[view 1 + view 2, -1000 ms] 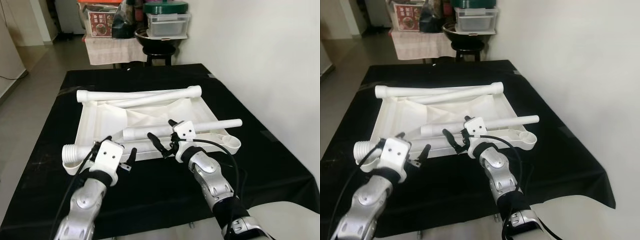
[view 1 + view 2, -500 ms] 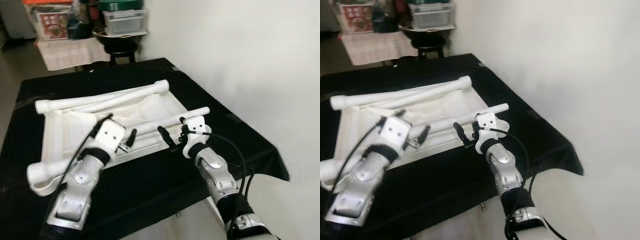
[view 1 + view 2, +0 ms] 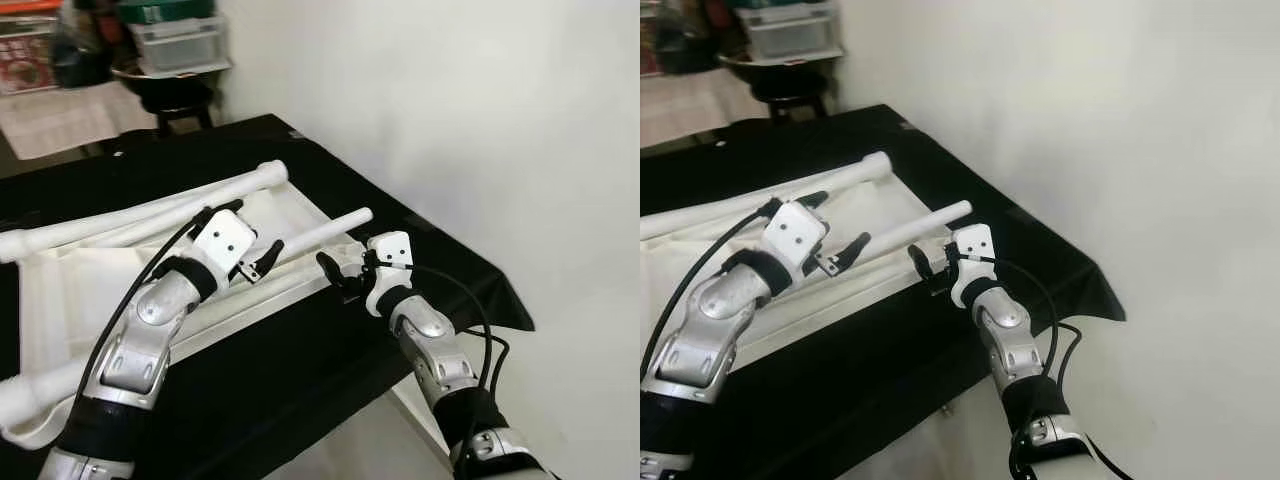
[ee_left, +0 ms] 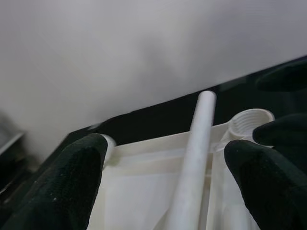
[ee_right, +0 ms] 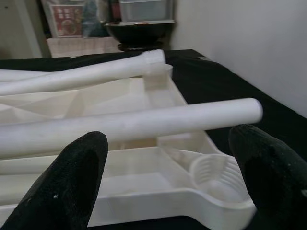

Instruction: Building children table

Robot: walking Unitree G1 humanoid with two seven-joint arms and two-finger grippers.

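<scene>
Fingers of the left gripper (image 3: 252, 240) are spread, hovering over the white tabletop (image 3: 60, 290) on the black cloth (image 3: 330, 350), beside a loose leg (image 3: 325, 228). In the wrist views, the right gripper (image 5: 168, 182) is spread too, before that leg, seemingly not touching it.

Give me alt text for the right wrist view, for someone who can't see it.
Seen between the right gripper's open jaws, a white leg lies across an upturned white tabletop on a black cloth. A threaded socket sits at the tabletop's near corner, and a second leg lies along its far edge.
</scene>
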